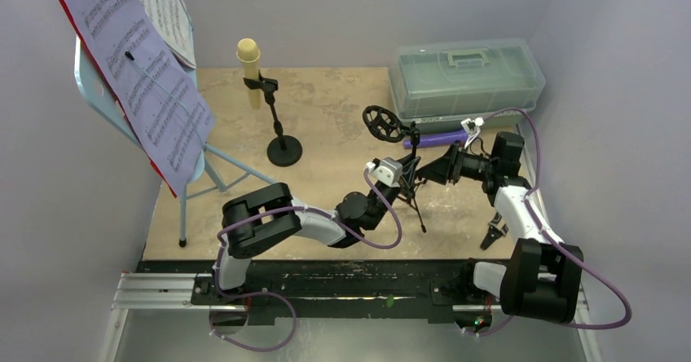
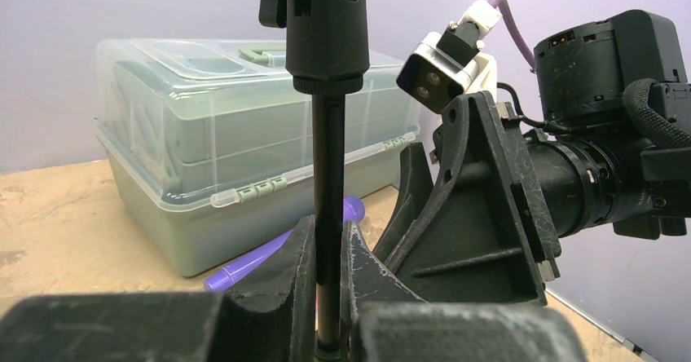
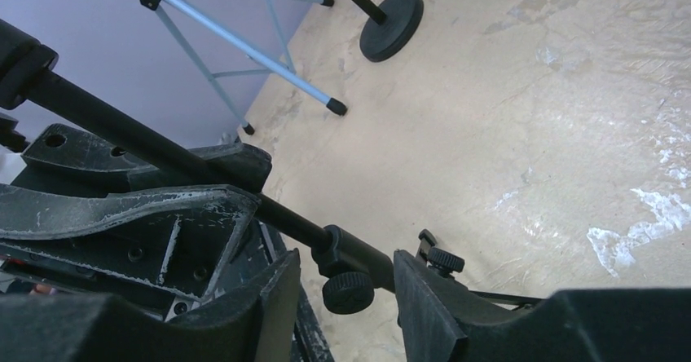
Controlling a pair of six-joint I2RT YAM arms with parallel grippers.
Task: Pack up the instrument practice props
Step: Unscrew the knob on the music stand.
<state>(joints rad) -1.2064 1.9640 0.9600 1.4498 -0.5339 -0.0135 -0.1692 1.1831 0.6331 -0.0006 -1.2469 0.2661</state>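
Pinching with left claw the thin black pole of the tripod mic holder, fingers pressed tight on both sides, above the collar. Straddling with right claw the same holder's collar and knob from the 3 o'clock side, fingers spread, gap showing on one side; cannot tell whether the other pad is touching. Noting holder standing near bench centre. Noting purple microphone lying flat at the holder's 2 o'clock, just beside the grey-green plastic box at the bench's 1 o'clock. Logging cream microphone standing upright in round-base mic holder at 11 o'clock. Logging light-blue music rest at 9 o'clock on tripod legs, carrying sheet music over red folder. Spotting small black pliers lying at 4 o'clock.
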